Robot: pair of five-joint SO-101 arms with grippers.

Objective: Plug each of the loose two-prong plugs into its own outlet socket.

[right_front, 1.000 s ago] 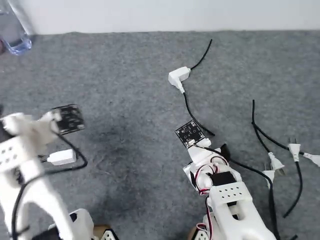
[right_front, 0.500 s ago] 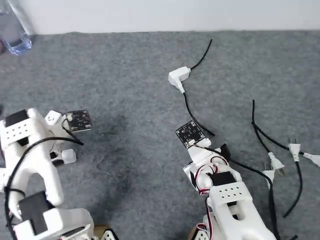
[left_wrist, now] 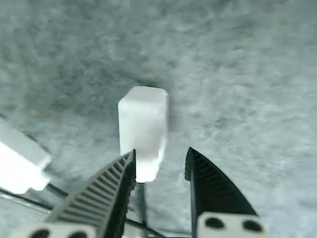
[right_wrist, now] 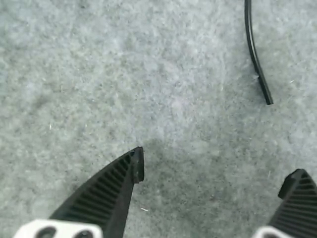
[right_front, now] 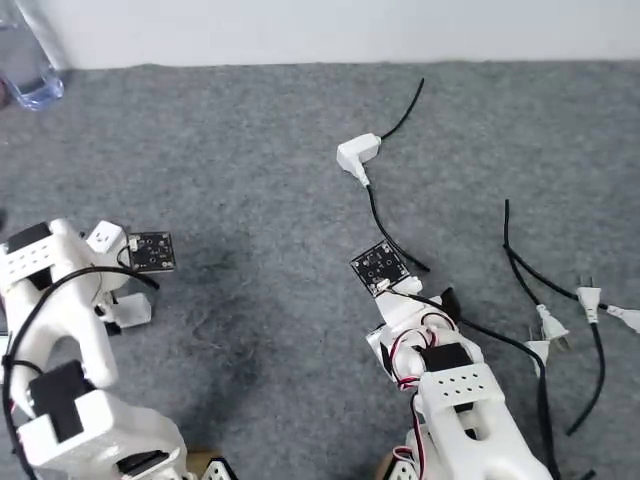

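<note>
The grey mat (right_front: 260, 130) ends at a white wall (right_front: 300, 30) just behind the one white connector (right_front: 358, 155), which lies alone in the far middle. Two black cords leave it, one toward the wall and one toward the arms. Left of the connector the mat is open as far as a bottle (right_front: 28, 70) in the far corner, and nearer in as far as the left arm (right_front: 60, 330).

Four loose plugs (right_front: 590, 297) lie well to the right of the connector and nearer the arms. They are close together among black cords, and the outermost one is at the picture's edge. The right arm (right_front: 450, 400) stands between the connector and the near edge, with the plugs off to its side.

The left gripper (left_wrist: 161, 154) is low over the mat with its fingers narrowly apart. One white block (left_wrist: 142, 124) stands just ahead of them. The view is blurred, so it may be a plug body. Its near end reaches in between the tips, close against one finger with a gap to the other, and a dark cord runs from that end. A second white piece (left_wrist: 20, 166) lies outside the fingers.

The right gripper (right_wrist: 218, 166) is spread wide over bare mat and holds nothing. One cut cord end (right_wrist: 257, 59) lies ahead of it, well apart from both fingers.
</note>
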